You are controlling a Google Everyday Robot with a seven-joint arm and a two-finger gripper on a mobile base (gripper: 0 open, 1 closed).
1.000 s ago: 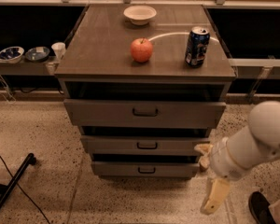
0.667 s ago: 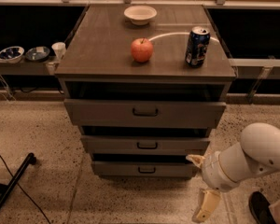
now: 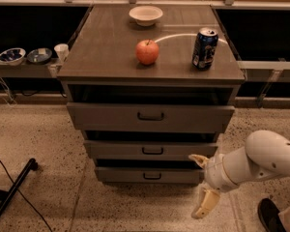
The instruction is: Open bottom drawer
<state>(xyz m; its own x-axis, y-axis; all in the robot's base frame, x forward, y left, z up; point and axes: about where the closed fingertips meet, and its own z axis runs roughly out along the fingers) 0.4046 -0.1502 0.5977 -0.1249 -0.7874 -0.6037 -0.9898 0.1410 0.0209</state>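
Note:
The grey-brown cabinet (image 3: 152, 71) stands in the middle with three drawers. The bottom drawer (image 3: 149, 175) is the lowest and narrowest front, with a small dark bar handle (image 3: 152, 176); it sits about flush under the middle drawer (image 3: 151, 150). The tall top drawer (image 3: 150, 117) is above. My gripper (image 3: 201, 185) is open at the right end of the bottom drawer, one finger (image 3: 199, 159) near the middle drawer's right edge and the other finger (image 3: 205, 204) low over the floor. It holds nothing. The white arm (image 3: 261, 161) comes in from the right.
On the cabinet top stand a red apple (image 3: 147, 51), a blue can (image 3: 204, 48) and a white bowl (image 3: 145, 15). Small bowls (image 3: 12, 55) and a cup (image 3: 61, 50) sit on a shelf at the left. A black leg (image 3: 12, 192) and cable lie on the speckled floor.
The arm and gripper have moved left, from right of the cabinet toward the right end of the bottom drawer. The drawers have not moved.

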